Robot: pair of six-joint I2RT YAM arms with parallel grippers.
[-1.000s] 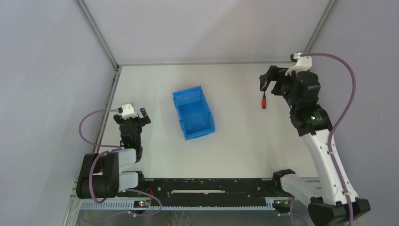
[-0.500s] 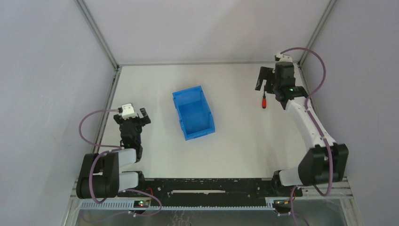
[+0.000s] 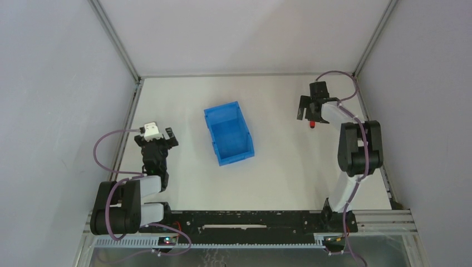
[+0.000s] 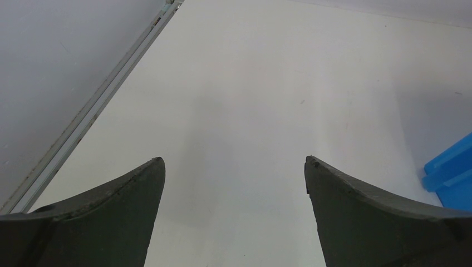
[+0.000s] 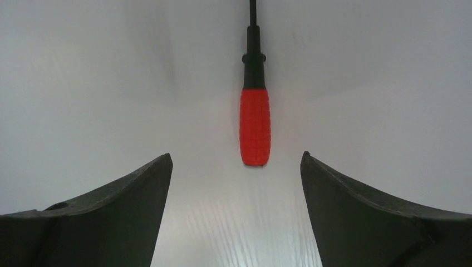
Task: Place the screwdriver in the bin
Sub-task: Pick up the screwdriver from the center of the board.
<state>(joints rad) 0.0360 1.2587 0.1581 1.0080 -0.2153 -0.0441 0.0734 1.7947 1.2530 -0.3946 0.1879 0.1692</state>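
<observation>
The screwdriver (image 5: 255,127) has a red handle and a thin black shaft. It lies on the white table at the back right, and only its red end (image 3: 313,124) shows in the top view. My right gripper (image 3: 310,115) is open right over it. In the right wrist view the handle's end lies just ahead of the gap between the open right gripper's (image 5: 236,156) fingers, untouched. The blue bin (image 3: 229,134) stands mid-table, left of the screwdriver. My left gripper (image 3: 160,137) is open and empty at the left, and the left wrist view (image 4: 235,159) shows it open.
The bin's corner (image 4: 452,173) shows at the right edge of the left wrist view. A metal frame rail (image 3: 131,114) runs along the table's left side, and grey walls close in the back and sides. The right arm (image 3: 356,144) is folded upright near the right wall.
My right gripper has come down and slightly left over the screwdriver, covering most of it in the top view, and the arm has folded up. The left arm and the bin have not moved.
</observation>
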